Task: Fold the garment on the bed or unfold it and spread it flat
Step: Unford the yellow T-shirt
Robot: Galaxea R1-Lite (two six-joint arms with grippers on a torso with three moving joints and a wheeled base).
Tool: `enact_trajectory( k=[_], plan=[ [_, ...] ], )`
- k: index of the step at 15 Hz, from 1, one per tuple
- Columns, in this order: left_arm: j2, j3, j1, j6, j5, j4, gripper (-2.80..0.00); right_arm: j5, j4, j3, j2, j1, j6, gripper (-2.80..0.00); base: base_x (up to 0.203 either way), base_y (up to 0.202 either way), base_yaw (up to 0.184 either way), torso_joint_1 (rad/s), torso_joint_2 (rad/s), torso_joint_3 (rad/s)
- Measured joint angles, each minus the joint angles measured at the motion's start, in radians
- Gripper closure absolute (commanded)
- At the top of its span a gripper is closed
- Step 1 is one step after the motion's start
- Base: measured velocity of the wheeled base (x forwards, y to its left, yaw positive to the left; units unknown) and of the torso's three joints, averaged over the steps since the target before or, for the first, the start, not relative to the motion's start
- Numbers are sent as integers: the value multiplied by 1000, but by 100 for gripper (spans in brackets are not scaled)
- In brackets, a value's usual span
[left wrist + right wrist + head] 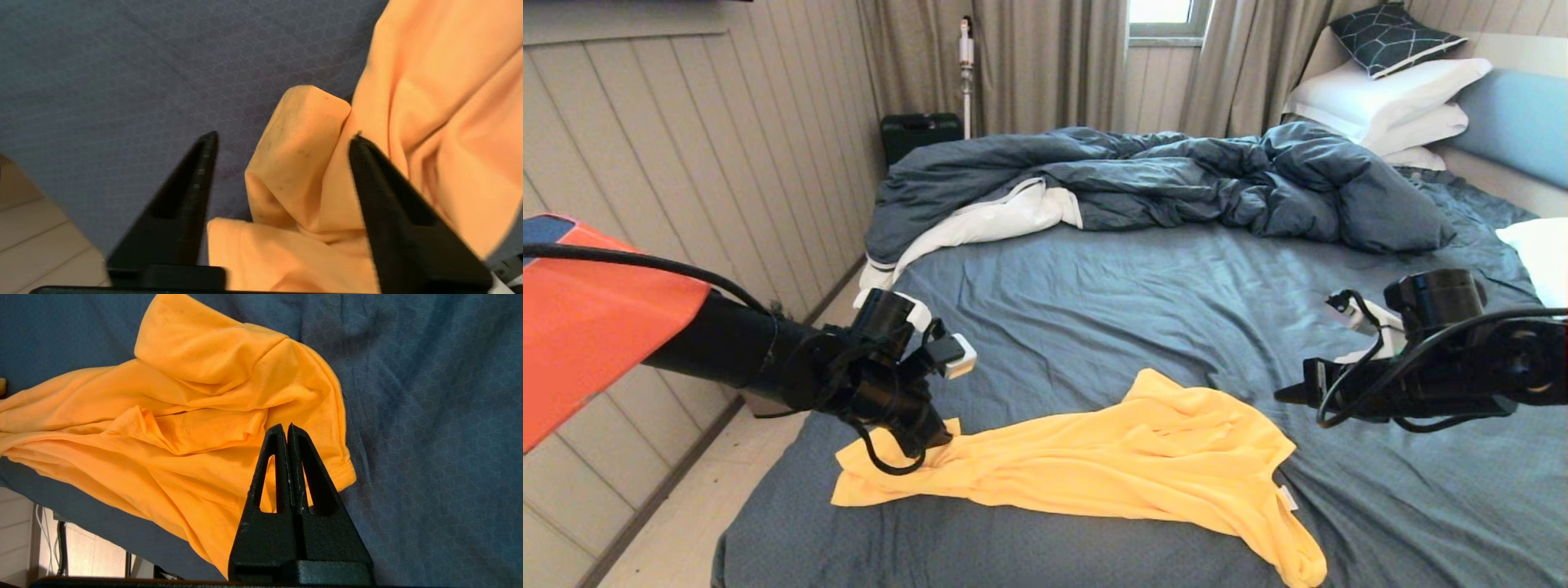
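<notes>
Two arms over the bed w/ us, one each side of the yellow T-shirt. Shirt lies crumpled and stretched sideways on the blue-grey sheet near the foot edge, not flat: folds bunched across the middle, one end trailing off toward the near edge on the right, small white tag showing on that side. Left end of the shirt reaches toward the bed's left edge.

Our left gripper is down at that left end, tips right at the fabric. In the left wrist view its jaws stand wide apart, a raised fold of the shirt sitting between them, nothing pinched; whether a finger brushes the cloth we can't tell.

Our right gripper hangs above the sheet on the right, apart from the shirt in the head view. Right wrist view shows its jaws pressed together, empty, w/ the shirt spread below.

Behind: rumpled dark blue duvet w/ white underside, white pillows stacked at the headboard, approx. far right corner.
</notes>
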Motion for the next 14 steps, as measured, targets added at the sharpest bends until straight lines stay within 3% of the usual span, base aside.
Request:
enact_trajectory(
  k=[8,9,14],
  plan=[
    [62,-26,8,-3,-19,4,-280,-3,-19,-1,15,-1,-1,0,0,0,0,0,0,0],
    [68,-26,8,-2,-19,2,0,-4,-43,3,18,-2,0,0,0,0,0,0,0,0],
    [84,-32,10,-8,-34,-4,0,-4,-71,13,31,-1,2,0,0,0,0,0,0,0]
  ],
)
